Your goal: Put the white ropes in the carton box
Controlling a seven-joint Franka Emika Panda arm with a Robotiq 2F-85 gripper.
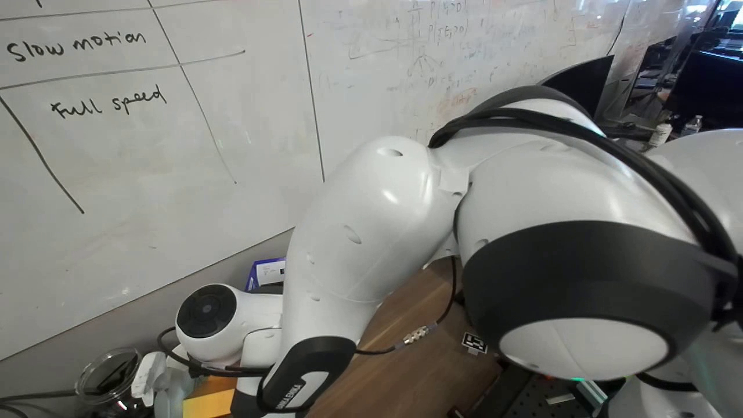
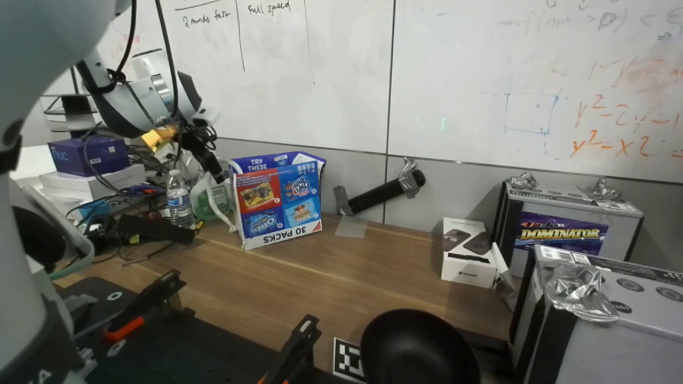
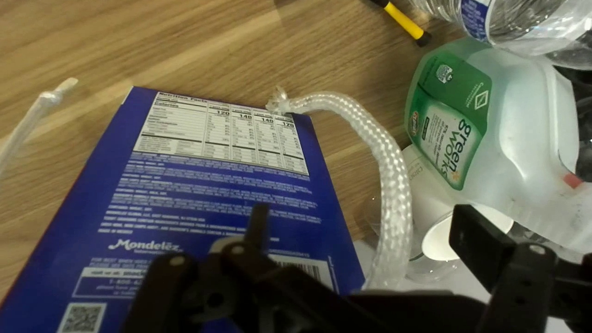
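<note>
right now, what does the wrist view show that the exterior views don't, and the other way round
Only the wrist view: the Mondelēz lettering and QR code on the blue snack box. Only the exterior views: the whiteboard, in both; and, in an exterior view, the black bowl and the Dominator-labelled case. Shared by the wrist view and an exterior view: that box, the white rope, the Green Works bottle and the water bottle.

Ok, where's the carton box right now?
In an exterior view, the carton box stands on the wooden table left of centre, with the green-labelled jug beside it at picture left and the taped black bar at picture right.
</note>
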